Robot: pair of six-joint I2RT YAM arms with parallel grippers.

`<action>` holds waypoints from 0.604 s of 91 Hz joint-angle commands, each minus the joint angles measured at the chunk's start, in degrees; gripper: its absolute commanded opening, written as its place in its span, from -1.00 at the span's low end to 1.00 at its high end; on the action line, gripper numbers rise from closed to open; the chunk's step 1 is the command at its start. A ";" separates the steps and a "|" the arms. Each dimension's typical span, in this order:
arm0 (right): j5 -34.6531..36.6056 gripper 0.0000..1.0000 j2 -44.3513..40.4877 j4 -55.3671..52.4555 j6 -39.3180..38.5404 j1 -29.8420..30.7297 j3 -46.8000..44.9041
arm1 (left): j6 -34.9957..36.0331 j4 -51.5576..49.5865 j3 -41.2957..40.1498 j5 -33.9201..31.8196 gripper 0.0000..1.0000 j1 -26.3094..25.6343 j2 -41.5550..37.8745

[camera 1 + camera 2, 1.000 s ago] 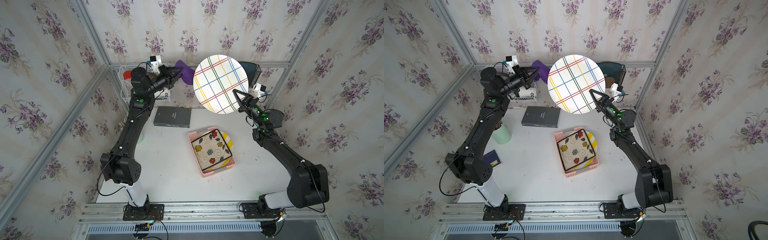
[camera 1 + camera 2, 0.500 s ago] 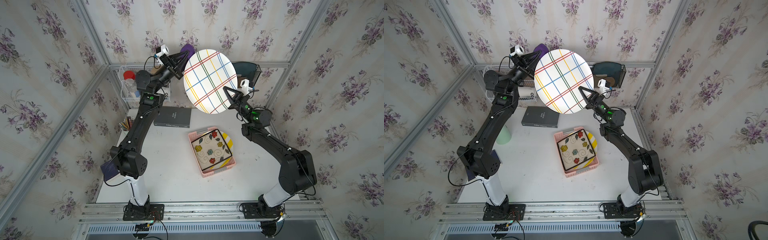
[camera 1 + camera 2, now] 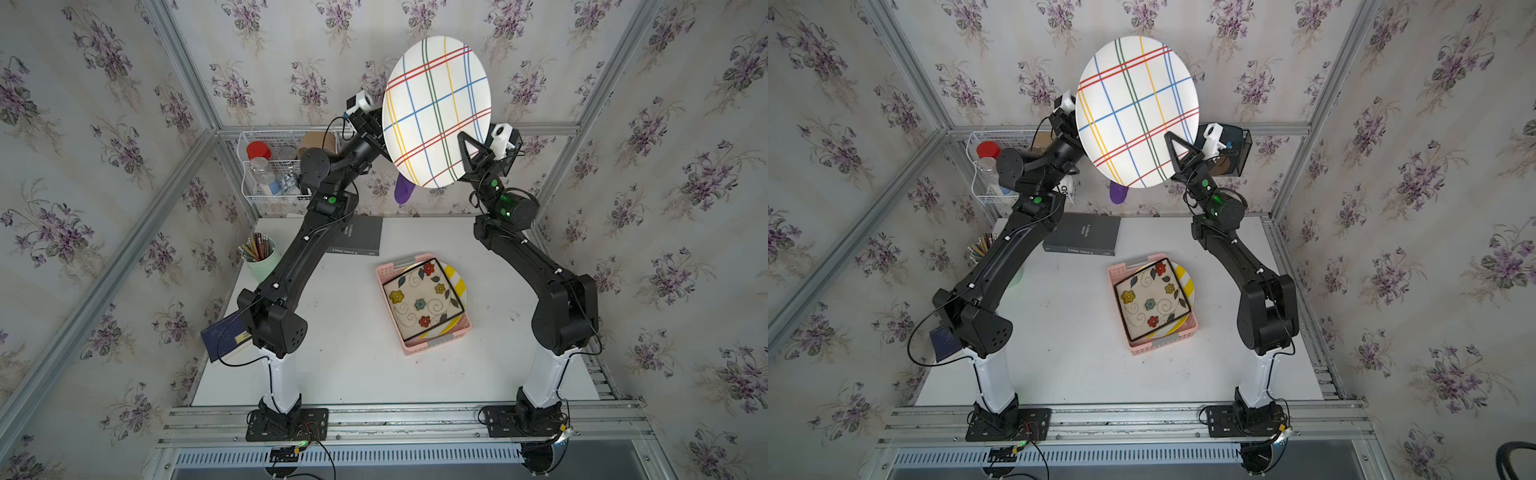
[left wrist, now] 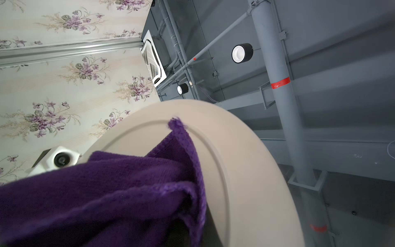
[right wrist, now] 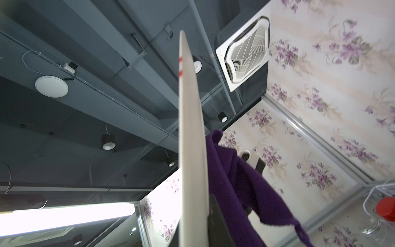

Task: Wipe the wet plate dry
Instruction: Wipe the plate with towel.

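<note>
Right end effector (image 3: 465,149), clamped on the plate (image 3: 436,108) rim, has raised it; left end effector (image 3: 375,134), gripping the purple cloth (image 4: 119,192), now presses it against the underside

The white table (image 3: 353,374) carries a dark book (image 3: 359,239) below the left gripper (image 3: 375,129), a pencil cup (image 3: 261,261) leftward, a pink basket (image 3: 415,350) below the right gripper (image 3: 467,150)

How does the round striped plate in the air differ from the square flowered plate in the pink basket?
The round striped plate has crossing coloured lines, the square flowered plate has flowers. The round one is tilted aloft; the square one lies in the pink plastic basket. Both are whitish.
</note>
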 commanded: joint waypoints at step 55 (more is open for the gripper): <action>1.49 -1.00 6.48 -2.27 -1.91 5.50 12.12 | -2.18 7.00 2.77 -0.29 -1.00 -1.55 2.31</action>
